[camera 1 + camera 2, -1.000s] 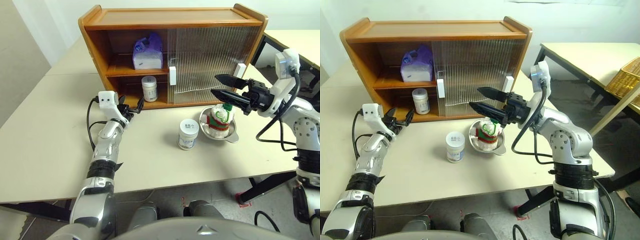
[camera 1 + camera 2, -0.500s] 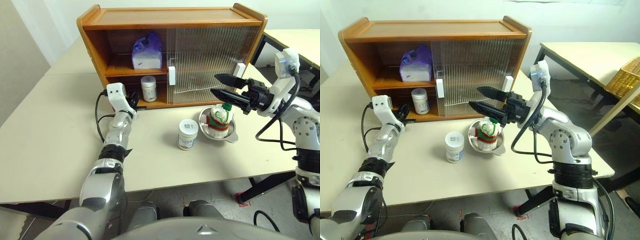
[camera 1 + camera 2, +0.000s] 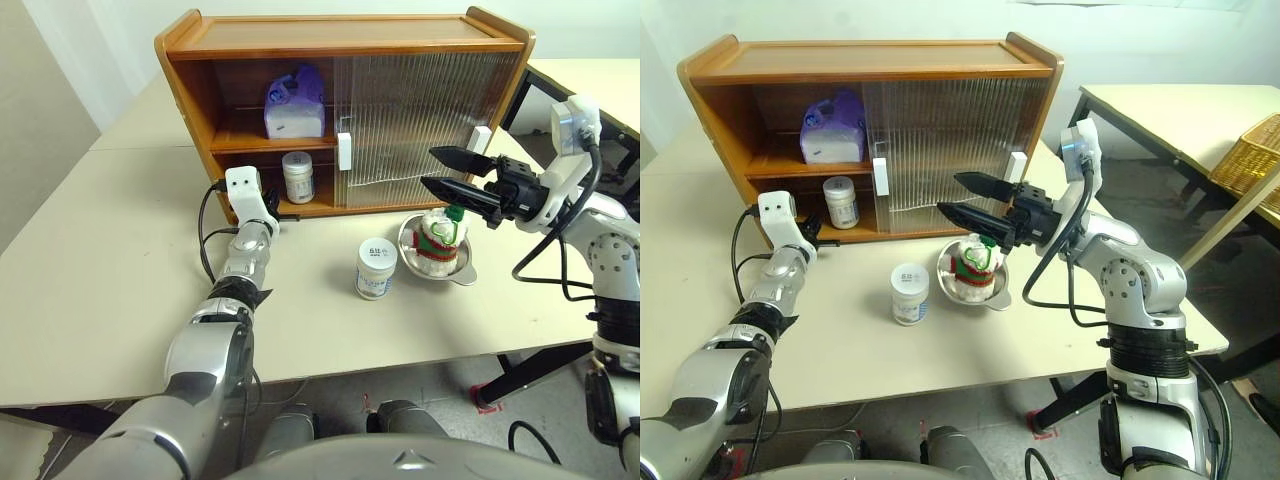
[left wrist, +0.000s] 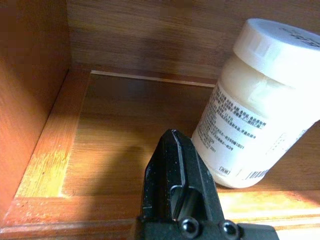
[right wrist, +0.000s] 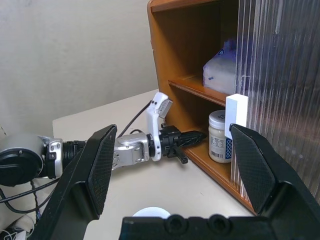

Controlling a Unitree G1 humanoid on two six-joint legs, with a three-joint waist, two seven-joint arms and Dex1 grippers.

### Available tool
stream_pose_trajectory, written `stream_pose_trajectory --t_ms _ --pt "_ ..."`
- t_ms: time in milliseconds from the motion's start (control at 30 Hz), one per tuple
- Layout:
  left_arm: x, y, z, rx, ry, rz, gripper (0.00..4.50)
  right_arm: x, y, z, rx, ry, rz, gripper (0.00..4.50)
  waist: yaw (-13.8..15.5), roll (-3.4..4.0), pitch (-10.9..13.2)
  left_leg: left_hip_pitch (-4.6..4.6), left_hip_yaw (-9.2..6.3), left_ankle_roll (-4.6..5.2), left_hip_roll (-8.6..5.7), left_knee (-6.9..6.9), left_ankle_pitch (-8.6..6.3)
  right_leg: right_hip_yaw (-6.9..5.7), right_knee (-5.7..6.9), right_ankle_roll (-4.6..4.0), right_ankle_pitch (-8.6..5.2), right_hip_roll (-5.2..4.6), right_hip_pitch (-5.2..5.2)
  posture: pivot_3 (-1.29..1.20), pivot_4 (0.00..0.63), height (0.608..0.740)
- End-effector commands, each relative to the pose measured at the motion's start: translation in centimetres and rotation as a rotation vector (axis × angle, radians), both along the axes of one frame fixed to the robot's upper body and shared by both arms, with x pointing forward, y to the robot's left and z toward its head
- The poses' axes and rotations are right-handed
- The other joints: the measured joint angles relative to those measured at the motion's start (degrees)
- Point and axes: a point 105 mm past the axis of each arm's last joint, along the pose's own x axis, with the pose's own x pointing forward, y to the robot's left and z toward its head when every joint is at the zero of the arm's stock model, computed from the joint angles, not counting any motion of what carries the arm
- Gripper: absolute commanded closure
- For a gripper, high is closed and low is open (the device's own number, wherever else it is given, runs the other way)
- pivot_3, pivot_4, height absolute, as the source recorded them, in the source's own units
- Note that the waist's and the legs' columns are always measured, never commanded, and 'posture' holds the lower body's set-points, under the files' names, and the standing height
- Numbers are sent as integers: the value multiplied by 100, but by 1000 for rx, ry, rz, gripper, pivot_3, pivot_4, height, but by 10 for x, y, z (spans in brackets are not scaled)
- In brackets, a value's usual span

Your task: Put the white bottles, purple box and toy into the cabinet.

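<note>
Head camera: left gripper (image 3: 272, 206) sits pinched closed and empty at the cabinet's (image 3: 340, 45) open lower shelf, a jar (image 3: 298, 177) just past its tips and the purple box (image 3: 296, 103) on the shelf above. Right gripper (image 3: 447, 170) hangs spread wide, holding nothing, directly above the toy (image 3: 440, 238) in its bowl (image 3: 466, 272); second jar (image 3: 375, 268) stands beside the bowl. Left wrist: closed fingers (image 4: 177, 175) over the shelf edge, jar alongside. Right wrist: wide fingers (image 5: 97, 167) frame the left gripper and shelves.

Glossy brown wood cabinet (image 3: 250, 45) with ribbed translucent doors (image 3: 410, 110); smooth white plastic bottle (image 4: 255, 105); shiny metal bowl (image 3: 460, 268).
</note>
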Motion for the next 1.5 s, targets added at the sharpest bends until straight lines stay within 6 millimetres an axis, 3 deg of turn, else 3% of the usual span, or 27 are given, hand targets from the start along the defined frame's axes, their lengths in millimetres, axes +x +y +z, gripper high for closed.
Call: stream_pose_trajectory --t_ms 33,700,1033,1200,1300,1500 --pt "4 -8 2 26 6 -33 4489 -1 0 3 -14 -6 1 0 -5 0 0 0 1 0 -1 0 0 -1 0 1 0 0 0 -124 0 740" --pt "9 -43 11 1 11 -256 4489 -5 -4 0 -15 -5 -16 0 -119 0 0 -2 14 5 -8 1 1 -9 -4 18 1 -2 -1 -151 0 740" --pt "9 -24 15 3 -25 -171 4489 -4 -4 -1 -13 -5 -11 0 -155 0 0 -2 15 5 -7 0 1 -10 -4 23 1 -2 -2 -142 0 740" --pt "-1 -16 25 -83 -131 -217 4489 -4 -3 -1 -10 -6 -10 0 -155 0 0 -2 20 5 -9 -2 1 -11 -5 23 1 -1 -3 -140 0 740" --pt "-24 -32 31 -102 -202 -419 3909 -3 -2 -1 -6 -1 -7 0 -153 1 0 -4 32 6 -11 -3 0 -11 -6 22 0 -1 -5 -126 0 740" --pt "-97 -41 24 -116 -137 -839 1833 -2 0 -4 -1 6 6 0 -162 2 -1 -9 87 0 -11 -9 -7 -15 0 9 -8 2 -19 -100 0 740"
